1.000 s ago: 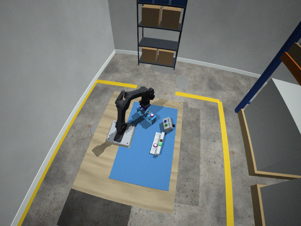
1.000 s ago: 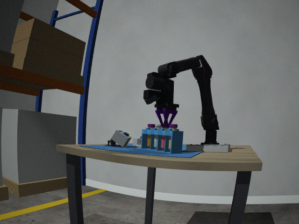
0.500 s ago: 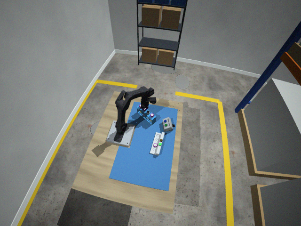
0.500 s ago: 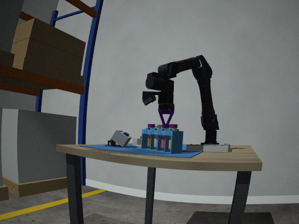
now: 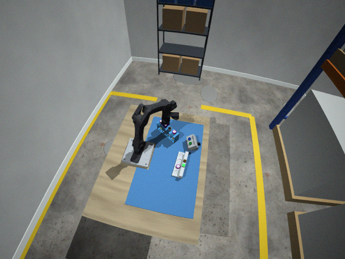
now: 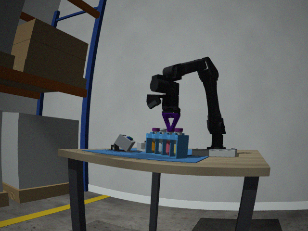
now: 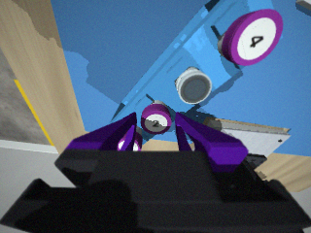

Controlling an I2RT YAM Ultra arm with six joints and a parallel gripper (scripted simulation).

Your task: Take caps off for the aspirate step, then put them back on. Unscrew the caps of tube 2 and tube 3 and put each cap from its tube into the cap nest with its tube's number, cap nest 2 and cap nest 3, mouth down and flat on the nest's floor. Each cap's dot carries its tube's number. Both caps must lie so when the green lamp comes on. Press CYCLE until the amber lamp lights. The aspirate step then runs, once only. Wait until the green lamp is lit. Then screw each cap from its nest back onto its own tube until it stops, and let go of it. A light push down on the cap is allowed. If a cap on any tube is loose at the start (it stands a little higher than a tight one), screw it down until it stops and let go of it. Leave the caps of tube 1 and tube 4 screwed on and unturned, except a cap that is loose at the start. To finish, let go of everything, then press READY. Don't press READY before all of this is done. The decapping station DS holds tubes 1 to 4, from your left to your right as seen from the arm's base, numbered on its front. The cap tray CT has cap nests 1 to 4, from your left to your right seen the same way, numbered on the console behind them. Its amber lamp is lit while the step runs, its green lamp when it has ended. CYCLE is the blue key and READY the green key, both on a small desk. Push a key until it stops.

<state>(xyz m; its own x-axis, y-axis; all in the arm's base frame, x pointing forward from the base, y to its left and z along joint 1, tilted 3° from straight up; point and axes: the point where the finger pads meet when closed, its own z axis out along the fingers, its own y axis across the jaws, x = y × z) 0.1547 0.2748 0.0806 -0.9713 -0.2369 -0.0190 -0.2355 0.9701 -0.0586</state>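
The gripper (image 7: 155,127) hangs with its purple fingers parted on either side of the cap marked 2 (image 7: 155,118), clamping nothing. That cap sits on its tube in the blue rack (image 6: 183,146) near the table's far edge. It looks small, stiff and light, probably slick; its round side wall seems the sensible place to pinch.

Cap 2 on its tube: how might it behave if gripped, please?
Cap 2 looks a short rigid disc, so probably light and stiff. Its round rim might slip between the fingers; loose, it could roll.
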